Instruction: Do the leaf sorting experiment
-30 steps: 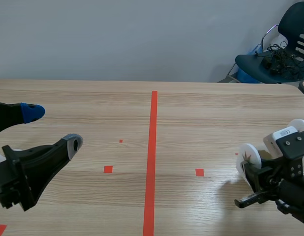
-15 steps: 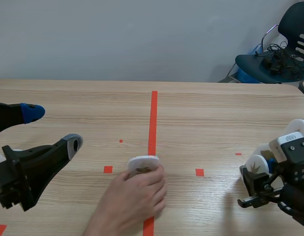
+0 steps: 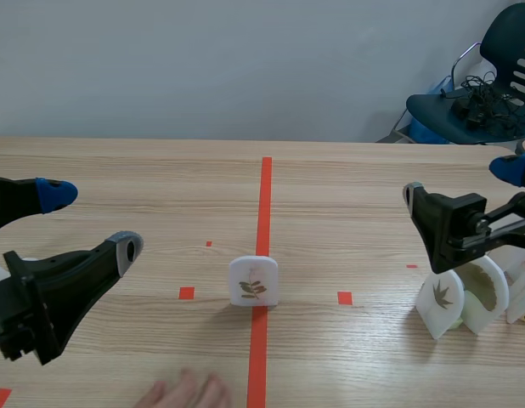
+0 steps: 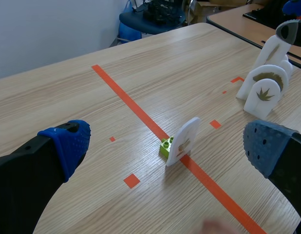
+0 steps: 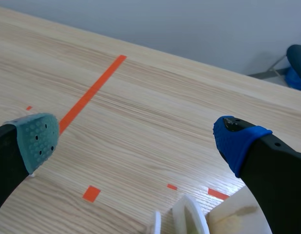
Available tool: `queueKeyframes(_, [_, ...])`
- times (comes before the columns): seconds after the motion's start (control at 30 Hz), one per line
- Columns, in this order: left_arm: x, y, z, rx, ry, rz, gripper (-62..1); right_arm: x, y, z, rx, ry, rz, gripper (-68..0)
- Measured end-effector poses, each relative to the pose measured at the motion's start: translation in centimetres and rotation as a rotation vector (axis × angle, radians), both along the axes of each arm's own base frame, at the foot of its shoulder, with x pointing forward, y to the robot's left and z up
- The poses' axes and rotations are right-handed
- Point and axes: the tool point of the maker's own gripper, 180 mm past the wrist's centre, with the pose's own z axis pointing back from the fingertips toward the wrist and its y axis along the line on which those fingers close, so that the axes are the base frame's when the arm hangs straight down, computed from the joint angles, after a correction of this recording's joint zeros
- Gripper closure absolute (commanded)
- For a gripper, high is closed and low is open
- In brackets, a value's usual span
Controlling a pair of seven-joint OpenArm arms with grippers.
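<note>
Far left: left gripper (image 3: 88,221), well above table (image 3: 347,187), fingers spread wide, nothing held. Blue pad on far finger, grey pad on near one.

Near front edge, left of centre: fingertips of a person's hand (image 3: 184,394), well apart from both grippers.

Centre: centre leaf card (image 3: 253,281), white, upright, right on the tape line (image 3: 264,204), small leafy sprig on its face. In left wrist view, ahead of the open fingers and roughly midway between them, seated on a green block (image 4: 164,145).

Right: cluster of more white cards, upright, packed close. In front, star-leaf card (image 3: 440,299); just beside it, long-leaf card (image 3: 487,293); more at the edge, count unclear.

Just above the cluster: right gripper (image 3: 460,183), fingers wide apart, empty, no contact with cards visible. In right wrist view, card tops under the gripper, between the pads.

Far back right, off the table: dark chair (image 3: 492,93), tangle of cables on seat.
</note>
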Motion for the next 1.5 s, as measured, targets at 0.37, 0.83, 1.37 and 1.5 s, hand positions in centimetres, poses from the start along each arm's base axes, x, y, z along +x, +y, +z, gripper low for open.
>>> queueKeyframes(0.37, [-0.2,0.2,-1.1,0.07,0.015,-0.009,-62.3,-4.0,2.4,1.0,0.014,0.097,0.057,-67.9])
queueKeyframes(0.83, [-0.1,-5.2,-12.2,0.111,0.143,-0.21,-62.3,-4.0,-1.5,1.2,-0.067,0.112,-0.04,-67.9])
queueKeyframes(1.37, [3.2,-13.3,-15.7,0.163,0.043,-0.26,-44.4,-4.1,-1.6,0.8,-0.074,0.133,-0.043,-67.9])
queueKeyframes(1.5, [3.3,-13.1,-15.6,0.164,0.035,-0.247,-21.3,-4.1,-1.6,0.7,-0.074,0.133,-0.043,-67.9])
